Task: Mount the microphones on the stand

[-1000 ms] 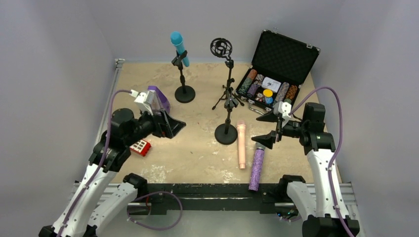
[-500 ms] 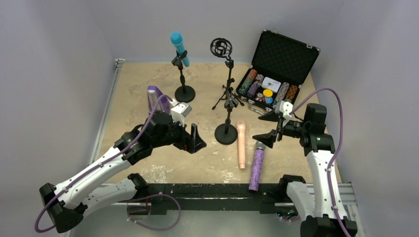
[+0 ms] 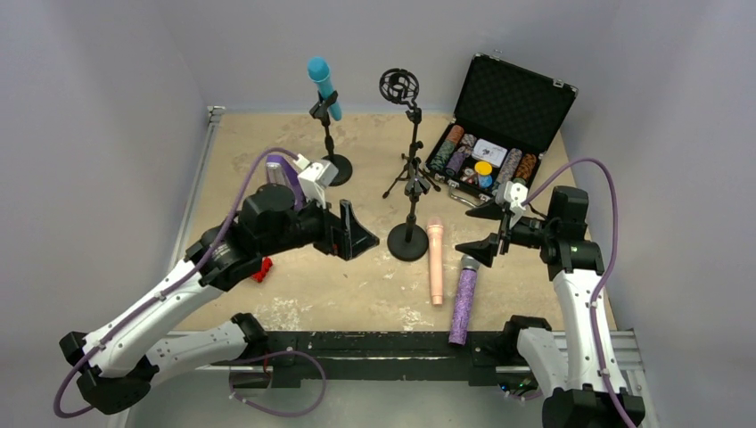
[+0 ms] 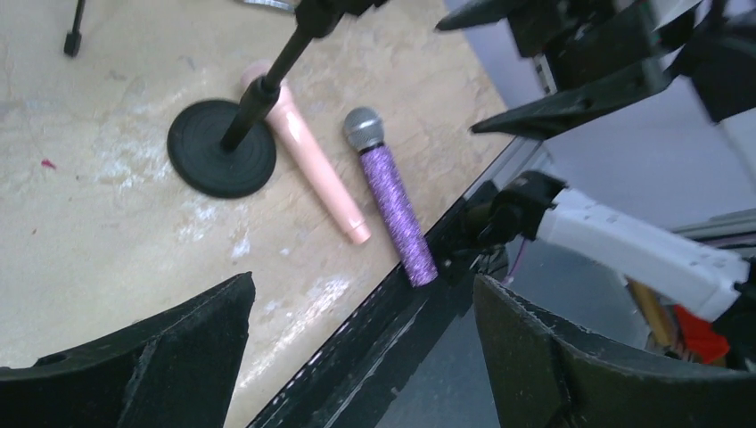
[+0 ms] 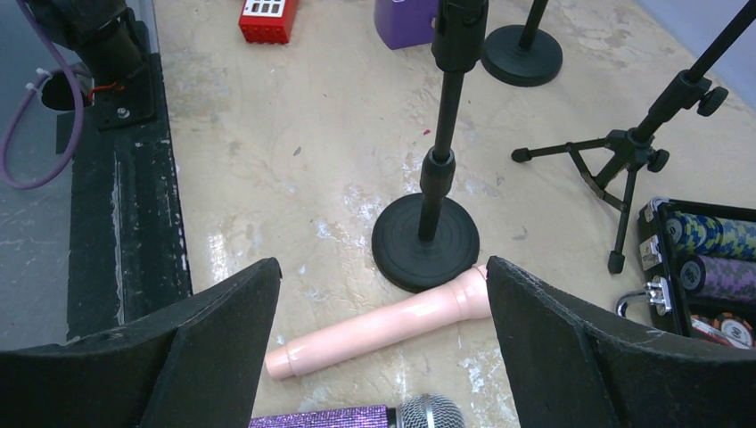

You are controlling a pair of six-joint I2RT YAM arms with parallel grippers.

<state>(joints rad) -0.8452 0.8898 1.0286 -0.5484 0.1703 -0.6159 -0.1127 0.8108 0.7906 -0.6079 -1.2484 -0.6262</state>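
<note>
The turquoise-blue microphone (image 3: 321, 80) sits clipped in the back-left stand (image 3: 332, 165). The peach-pink microphone (image 3: 435, 260) and the glittery purple microphone (image 3: 463, 303) lie side by side on the table, right of the empty round-base stand (image 3: 408, 239). My left gripper (image 3: 361, 234) is open and empty just left of that stand's base, and its wrist view shows both lying mics (image 4: 308, 156) (image 4: 392, 205). My right gripper (image 3: 461, 233) is open and empty above the mic heads, with the pink mic (image 5: 383, 330) below it between the fingers and the purple mic (image 5: 357, 416) at the frame's bottom edge.
A tripod stand with a round shock mount (image 3: 412, 165) stands at the back centre. An open black case of poker chips (image 3: 499, 134) is at the back right. A purple metronome (image 3: 282, 169) and a small red block (image 3: 261, 269) sit by my left arm.
My left arm has swung from the left side toward the centre, and its open gripper now sits beside the middle stand's base. The right arm and the mics have not moved.
</note>
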